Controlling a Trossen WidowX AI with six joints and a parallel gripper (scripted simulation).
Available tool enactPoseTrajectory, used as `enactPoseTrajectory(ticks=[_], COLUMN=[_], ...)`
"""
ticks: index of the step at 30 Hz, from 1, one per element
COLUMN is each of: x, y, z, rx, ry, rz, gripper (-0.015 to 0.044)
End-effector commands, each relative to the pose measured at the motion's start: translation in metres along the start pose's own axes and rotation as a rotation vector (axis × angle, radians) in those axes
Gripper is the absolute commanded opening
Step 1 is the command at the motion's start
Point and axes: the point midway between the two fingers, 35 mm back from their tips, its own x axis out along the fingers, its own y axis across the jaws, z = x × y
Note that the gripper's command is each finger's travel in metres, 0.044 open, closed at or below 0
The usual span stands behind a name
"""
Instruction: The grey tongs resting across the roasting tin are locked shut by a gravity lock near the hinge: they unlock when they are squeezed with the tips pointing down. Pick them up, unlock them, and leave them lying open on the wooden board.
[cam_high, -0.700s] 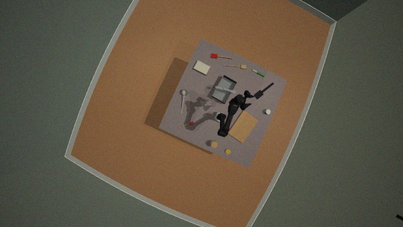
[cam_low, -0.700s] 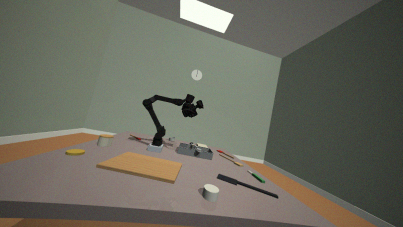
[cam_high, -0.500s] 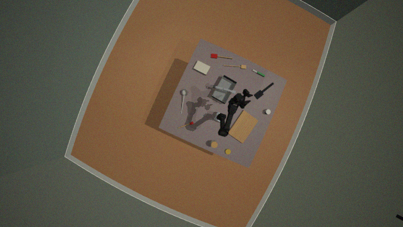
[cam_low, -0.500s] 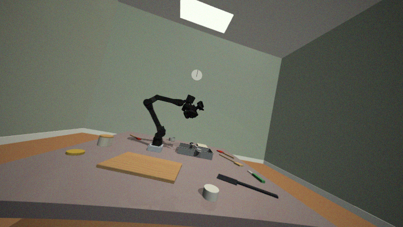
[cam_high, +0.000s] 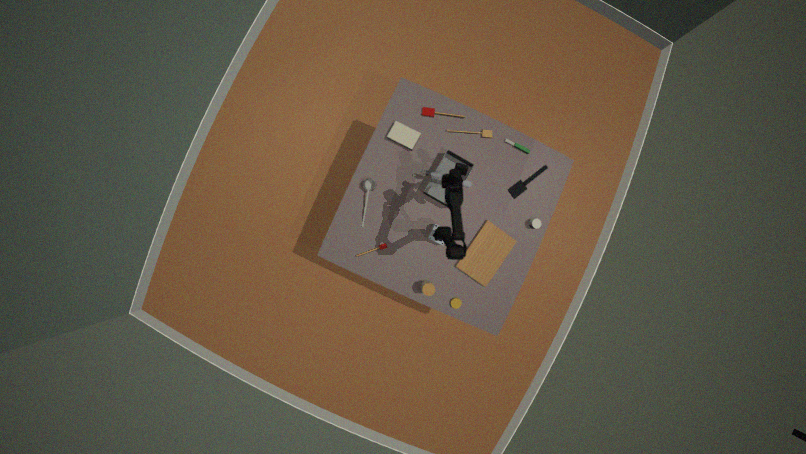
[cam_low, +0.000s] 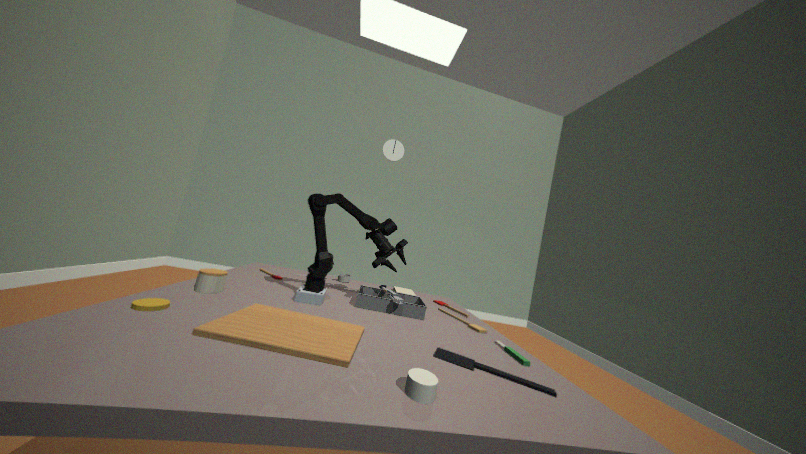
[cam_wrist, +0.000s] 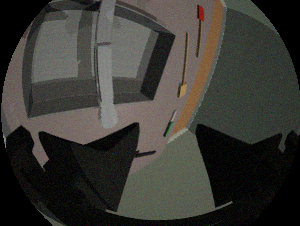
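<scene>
The grey tongs (cam_high: 427, 173) (cam_low: 388, 294) (cam_wrist: 106, 63) lie shut across the dark roasting tin (cam_high: 434, 191) (cam_low: 389, 307) (cam_wrist: 151, 76), reaching past its rims. My gripper (cam_high: 454, 179) (cam_low: 390, 262) (cam_wrist: 169, 128) hangs well above the tin, fingers pointing down, partly open and empty. In the wrist view the tongs lie ahead and to the left of the fingertips, apart from them. The wooden board (cam_high: 486, 252) (cam_low: 282, 332) lies flat beside the arm's base with nothing on it.
Around the grey mat lie a black spatula (cam_high: 527, 181) (cam_low: 490, 369), a white cylinder (cam_high: 535, 223) (cam_low: 421, 384), a green-handled tool (cam_high: 518, 146) (cam_low: 514, 354), a red spatula (cam_high: 434, 112), a cream block (cam_high: 403, 135), a spoon (cam_high: 366, 197), a lidded jar (cam_high: 426, 288) (cam_low: 209, 280) and a yellow disc (cam_high: 455, 303) (cam_low: 150, 303).
</scene>
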Motion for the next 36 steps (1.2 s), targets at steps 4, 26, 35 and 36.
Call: enactPoseTrajectory(ticks=[4, 26, 35, 36], x=[0.008, 0.019, 0.033, 0.034], y=[0.064, 0.066, 0.069, 0.069], z=[0.092, 0.107, 0.112, 0.113], rx=[0.078, 0.088, 0.088, 0.088], ry=[-0.304, -0.331, -0.331, -0.331], rz=[0.253, 0.285, 0.284, 0.284], gripper=[0.026, 0.026, 0.026, 0.026])
